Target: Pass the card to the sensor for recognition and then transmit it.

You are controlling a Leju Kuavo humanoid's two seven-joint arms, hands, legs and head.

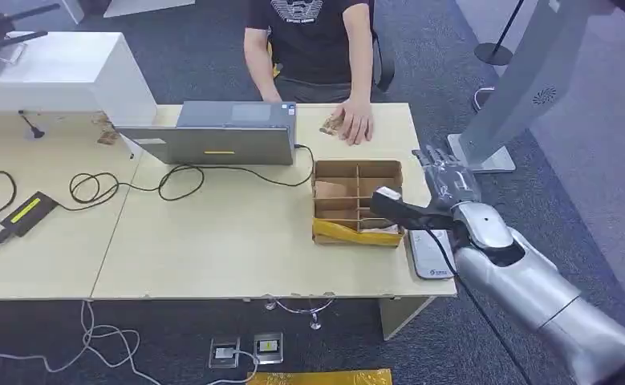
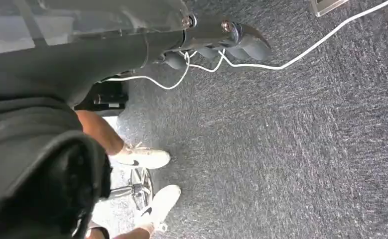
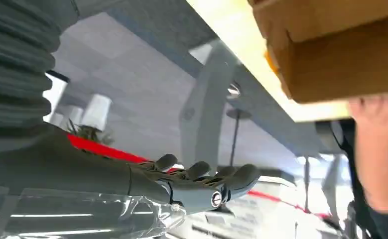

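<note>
the right hand (image 1: 445,180) is hovering flat with fingers spread, holding nothing, past the table's (image 1: 213,257) right edge. the card reader (image 1: 431,255) is lying at the front right corner; i cannot see the card. reaching blindly, the hand could be knocking the cardboard box (image 1: 357,200).

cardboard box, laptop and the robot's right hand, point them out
cardboard box (image 1: 357,170), head view, on its far rim
laptop (image 1: 213,144), head view, on its grey lid
right hand (image 1: 447,178), head view, on its back

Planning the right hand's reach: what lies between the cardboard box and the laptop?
In the head view, bare tabletop crossed by the laptop's black cable separates the cardboard box from the laptop.
</note>
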